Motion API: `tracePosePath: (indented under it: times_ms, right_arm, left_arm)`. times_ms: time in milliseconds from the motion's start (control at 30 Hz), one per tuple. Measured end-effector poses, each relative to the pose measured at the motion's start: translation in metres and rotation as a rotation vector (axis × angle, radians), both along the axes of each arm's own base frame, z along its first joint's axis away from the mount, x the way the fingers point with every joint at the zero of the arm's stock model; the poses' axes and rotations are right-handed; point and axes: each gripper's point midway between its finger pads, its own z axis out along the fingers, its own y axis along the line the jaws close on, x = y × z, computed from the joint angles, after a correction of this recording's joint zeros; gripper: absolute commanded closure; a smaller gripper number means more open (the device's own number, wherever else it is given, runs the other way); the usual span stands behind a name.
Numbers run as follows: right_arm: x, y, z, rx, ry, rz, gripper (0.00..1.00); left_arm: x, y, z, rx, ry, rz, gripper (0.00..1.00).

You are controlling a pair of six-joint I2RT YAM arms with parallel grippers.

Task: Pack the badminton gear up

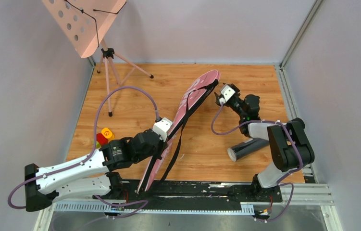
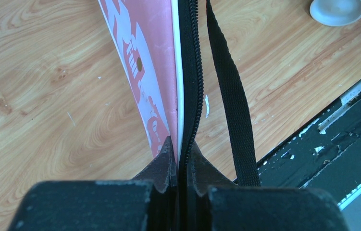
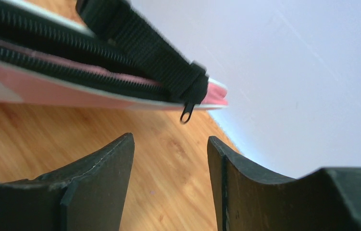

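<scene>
The long pink racket bag (image 1: 192, 98) is held up diagonally above the wooden floor, its black strap (image 1: 178, 139) hanging along it. My left gripper (image 1: 165, 136) is shut on the bag's zipped edge (image 2: 188, 96) near the middle. My right gripper (image 1: 218, 99) is open and empty beside the bag's far end, where the zipper pull (image 3: 186, 113) hangs just beyond my fingertips (image 3: 120, 149). The black cylindrical tube (image 1: 247, 149) lies on the floor under the right arm; its white end shows in the left wrist view (image 2: 338, 10). Rackets and shuttlecocks are out of view.
A pink perforated music stand (image 1: 84, 21) on tripod legs (image 1: 108, 82) stands at the back left. A red and yellow object (image 1: 104, 135) sits by the left arm. Grey walls close in the sides. A black base strip (image 1: 207, 190) runs along the near edge.
</scene>
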Motion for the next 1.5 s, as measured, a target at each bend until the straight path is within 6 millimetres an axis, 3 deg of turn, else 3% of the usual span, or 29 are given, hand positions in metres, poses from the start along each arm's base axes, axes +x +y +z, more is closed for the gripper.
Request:
tracePosePath:
  times_ms: [233,567,800,900,1167,1333,1500]
  right_arm:
    - [0.010,0.014,0.025,-0.018,-0.088,-0.009,0.41]
    - [0.025,0.016,0.027,-0.103,-0.135,-0.043,0.45]
    - [0.030,0.016,0.021,-0.139,-0.135,-0.063,0.72]
    - [0.030,0.015,0.023,-0.141,-0.144,-0.072,0.99]
    - [0.026,0.016,0.025,-0.113,-0.151,-0.069,1.00]
    - [0.009,0.018,0.024,-0.067,-0.117,-0.032,1.00]
    - [-0.013,0.032,0.033,-0.009,-0.103,0.032,1.00]
  left_arm:
    - [-0.001,0.001,0.000,0.000,0.002,-0.001,1.00]
    - [-0.001,0.001,0.001,-0.006,0.000,0.000,1.00]
    - [-0.001,0.001,-0.001,-0.004,0.001,-0.001,1.00]
    - [-0.001,0.001,-0.001,-0.004,0.001,0.000,1.00]
    - [-0.001,0.001,-0.001,-0.003,0.001,0.001,1.00]
    - [-0.001,0.003,-0.003,0.008,0.003,0.003,1.00]
    - [0.001,0.000,-0.003,0.004,-0.001,0.002,1.00]
